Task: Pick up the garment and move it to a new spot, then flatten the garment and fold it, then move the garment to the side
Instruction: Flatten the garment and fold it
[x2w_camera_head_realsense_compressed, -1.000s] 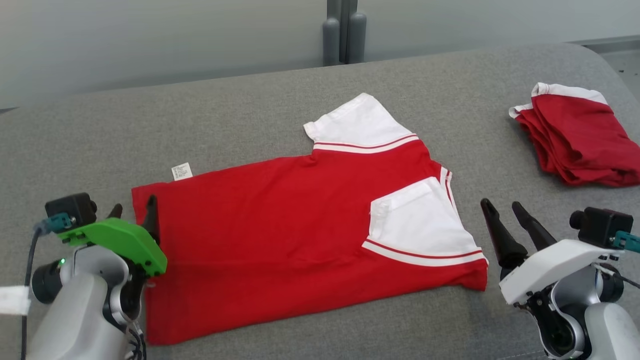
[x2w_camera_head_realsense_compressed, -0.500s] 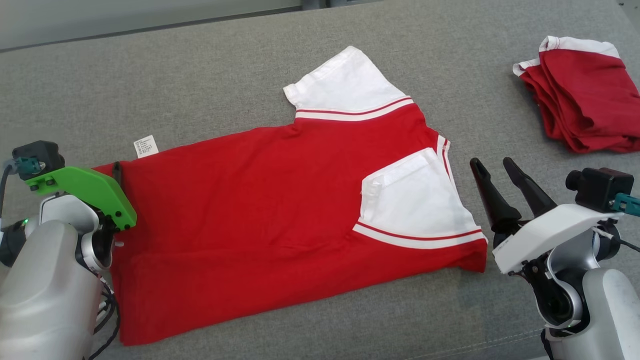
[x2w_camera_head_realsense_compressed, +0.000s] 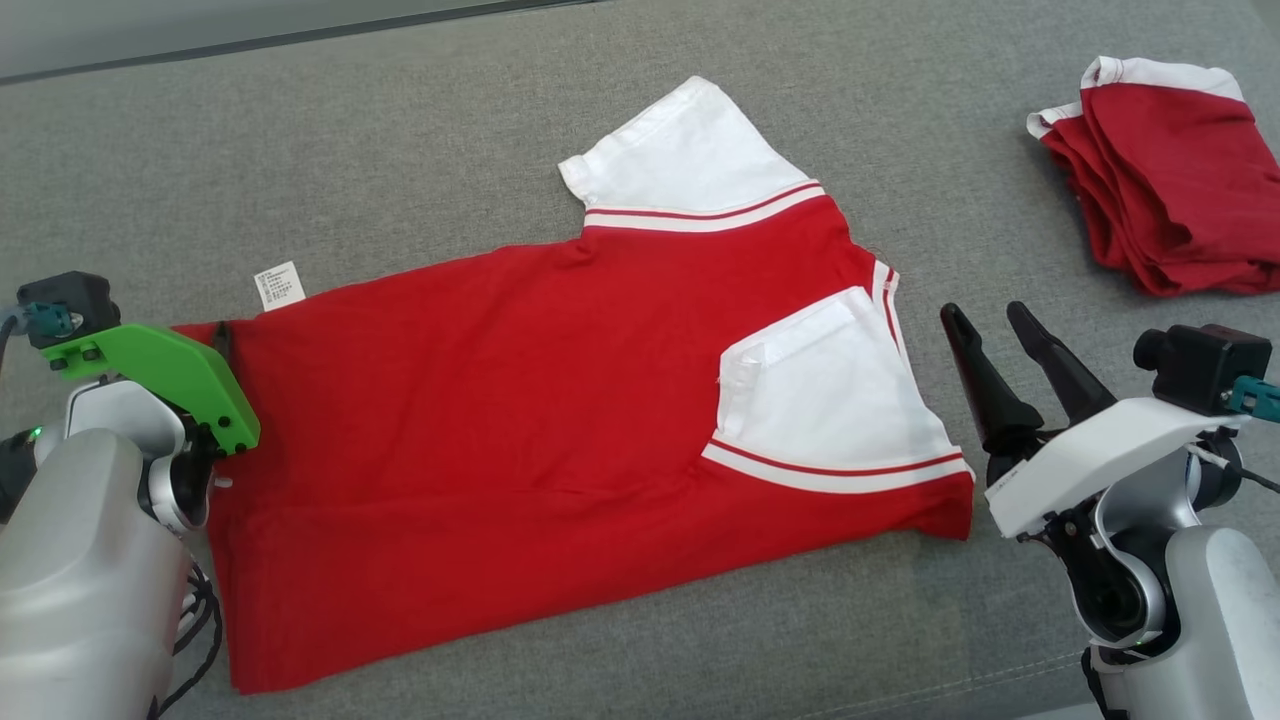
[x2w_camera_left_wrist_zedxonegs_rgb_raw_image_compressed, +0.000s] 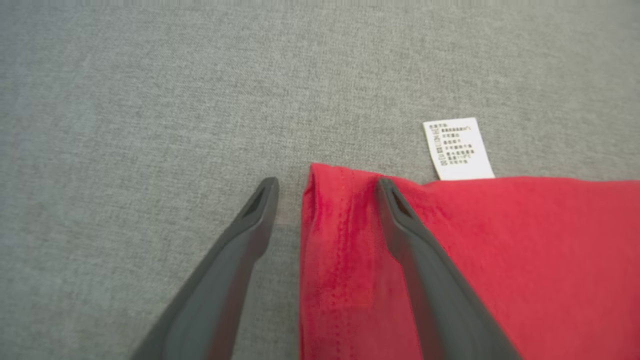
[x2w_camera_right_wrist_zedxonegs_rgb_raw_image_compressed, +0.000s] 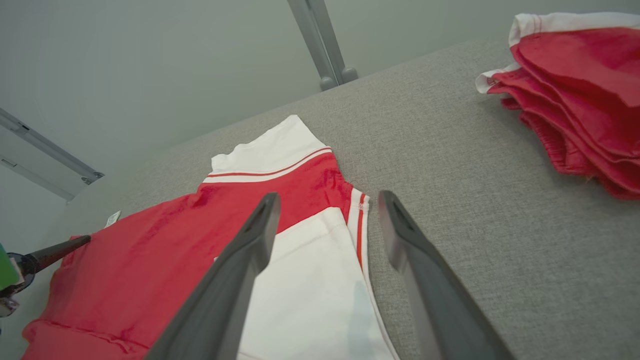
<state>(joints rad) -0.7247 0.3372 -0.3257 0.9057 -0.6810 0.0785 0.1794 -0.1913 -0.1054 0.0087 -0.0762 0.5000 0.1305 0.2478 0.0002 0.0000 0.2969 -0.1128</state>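
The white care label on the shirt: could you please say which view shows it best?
The left wrist view: the care label is large there, print lines visible, at the red shirt's edge. The head view shows it small; the right wrist view, a tiny sliver.

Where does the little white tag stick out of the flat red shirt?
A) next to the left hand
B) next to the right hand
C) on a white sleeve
A: the tag pokes out from the shirt's edge close to the left hand.
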